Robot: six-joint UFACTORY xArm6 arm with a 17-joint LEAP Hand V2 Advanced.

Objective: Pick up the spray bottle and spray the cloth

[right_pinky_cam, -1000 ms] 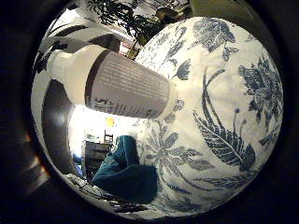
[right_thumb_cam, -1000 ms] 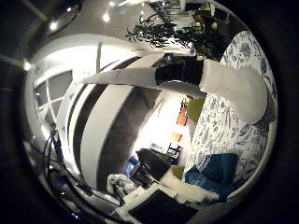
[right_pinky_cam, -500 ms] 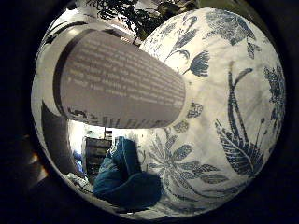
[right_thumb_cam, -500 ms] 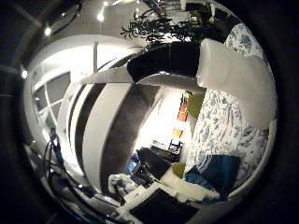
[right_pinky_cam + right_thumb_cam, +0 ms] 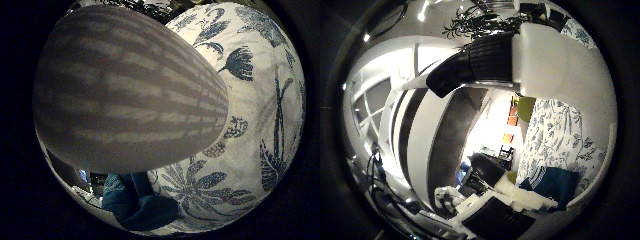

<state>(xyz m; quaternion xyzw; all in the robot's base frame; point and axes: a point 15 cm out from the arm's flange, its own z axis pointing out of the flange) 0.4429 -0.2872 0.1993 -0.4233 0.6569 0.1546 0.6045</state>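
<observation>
Spray bottle (image 5: 125, 90) is seen very close to the palm: its white, label-printed body fills most of the little finger side view, lying over the tablecloth (image 5: 250, 125). In the thumb side view the same bottle is shown with its white body toward the cloth-covered table and its black ribbed collar and nozzle head (image 5: 470, 67) projecting away from it, out over the room. Beneath and beside the bottle, the tablecloth is spread, white with dark blue flowers and leaves. On that tablecloth, near the table's edge and apart from the bottle, a crumpled teal-blue cloth (image 5: 135, 205) is laid; it is also visible in the thumb side view, beside a white object whose nature cannot be made out. Whether the bottle is touched by the hand cannot be told, since no fingers can be picked out with certainty in either view, and so it cannot be said whether they are open or closed round anything. Beyond the table, a leafy plant (image 5: 480, 22) and a lit room interior are seen.
</observation>
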